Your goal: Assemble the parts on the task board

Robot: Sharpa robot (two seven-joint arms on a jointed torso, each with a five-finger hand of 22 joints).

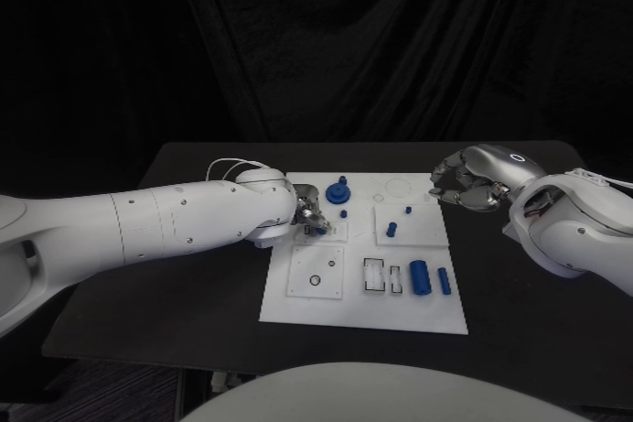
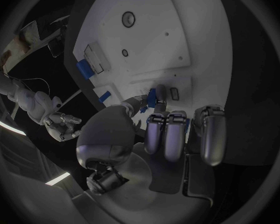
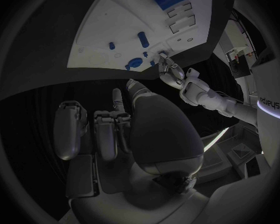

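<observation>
The white task board (image 1: 301, 298) lies in the middle of the black table. My left hand (image 1: 309, 216) is over the board's far left part. In the left wrist view its thumb and a finger pinch a small blue part (image 2: 154, 95) just above the board (image 2: 146, 40). A blue gear-like piece (image 1: 339, 193) stands right beside that hand. Two blue pegs (image 1: 391, 228) (image 1: 344, 214) stand farther in. A blue cylinder (image 1: 420, 277) and a thinner one (image 1: 445, 280) lie at the near right. My right hand (image 1: 465, 182) hovers off the board's far right corner, fingers curled in, nothing in them.
Rectangular slots (image 1: 376, 274) and a round ring (image 1: 314, 280) are cut into the board's near half. Bare black table (image 1: 198, 303) lies on both sides of the board. A dark curtain hangs behind the table's far edge.
</observation>
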